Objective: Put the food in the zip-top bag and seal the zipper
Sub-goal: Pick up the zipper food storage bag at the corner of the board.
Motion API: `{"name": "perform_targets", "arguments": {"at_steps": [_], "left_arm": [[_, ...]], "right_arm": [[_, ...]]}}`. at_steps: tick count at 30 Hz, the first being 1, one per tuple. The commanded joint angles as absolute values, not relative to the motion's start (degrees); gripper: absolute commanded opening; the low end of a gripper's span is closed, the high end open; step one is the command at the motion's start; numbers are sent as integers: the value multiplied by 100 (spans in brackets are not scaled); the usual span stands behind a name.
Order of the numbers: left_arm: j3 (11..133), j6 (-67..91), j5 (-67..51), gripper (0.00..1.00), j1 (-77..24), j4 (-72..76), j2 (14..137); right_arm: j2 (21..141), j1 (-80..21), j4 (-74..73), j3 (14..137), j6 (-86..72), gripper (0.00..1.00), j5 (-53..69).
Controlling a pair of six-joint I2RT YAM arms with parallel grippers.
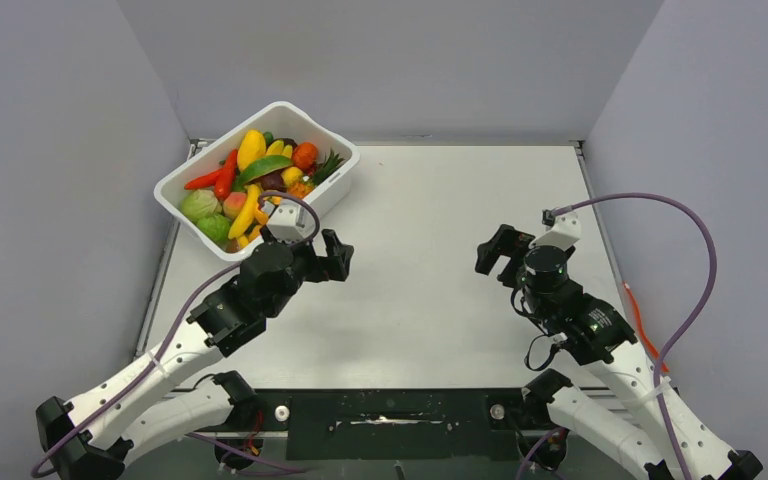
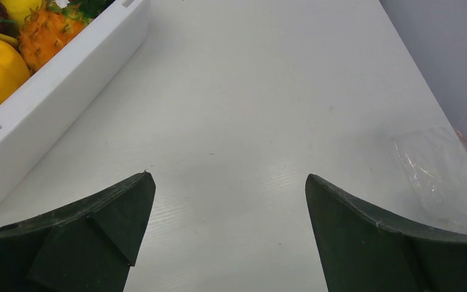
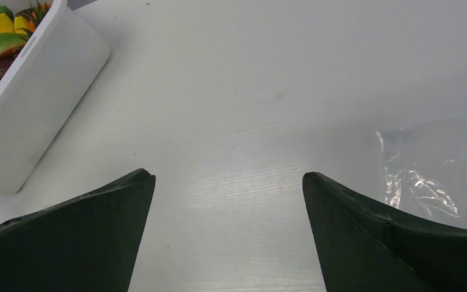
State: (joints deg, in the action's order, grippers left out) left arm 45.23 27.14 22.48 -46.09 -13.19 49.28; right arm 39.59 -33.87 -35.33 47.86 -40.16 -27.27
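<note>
1. Heaped in the white tub [image 1: 328, 190] at far left, just beyond the left fingers [image 1: 338, 257]: the food [image 1: 250, 150].
2. Flat at the tabletop's [image 1: 430, 300] right edge, rightward of the nearer right fingers [image 1: 493, 258]: the zip-top bag [image 3: 422, 176], zipper [image 1: 640, 322] running near-to-far.
3. Spread wide and empty, both pairs.
4. One bag, one tub, roughly fifteen food pieces.

Left arm [image 1: 150, 375]: runs from the lower left of the top view up toward centre-left, elbow folded. The left gripper [image 1: 340, 256] points right, jaws spread wide with nothing between them. Right arm [image 1: 625, 405]: runs from the lower right up toward centre-right. The right gripper [image 1: 493, 262] points left and slightly up the frame, jaws likewise parted and holding nothing. Wrist views: each pair of dark fingers [image 2: 97, 231] [image 3: 371, 243] fills the lower corners, tips well apart.
</note>
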Motion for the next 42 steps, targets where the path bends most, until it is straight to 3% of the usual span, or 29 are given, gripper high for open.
{"name": "perform_targets", "arguments": {"at_steps": [1,14,21,23,27,29,36,42], "left_arm": [[4363,2501,2212,98,-4641,-691,4660],[4328,2403,2364,98,-4636,-938,4802],[4487,2640,2459,98,-4645,-1313,5065],[4553,2722,2587,98,-4649,-1490,5147],[4692,2713,2682,98,-4649,-1804,5292],[4710,2685,2681,98,-4649,-1877,5317],[4498,2564,2465,97,-4646,-1618,4972],[4317,2426,2535,97,-4649,-1395,4520]], "right_arm": [[4005,-3437,-3463,4874,-4221,98,-2996],[4739,-3402,-4108,5375,-5000,98,-4127],[5575,-2391,-4591,5858,-5239,100,-4066],[5695,-1942,-4515,5806,-5200,92,-3812],[5791,-1115,-4533,5567,-5684,61,-3424],[5835,-753,-4612,5400,-6021,52,-3200],[6020,393,-5743,4975,-7516,58,-3106],[5621,1624,-5835,4372,-7759,61,-2907]]}}
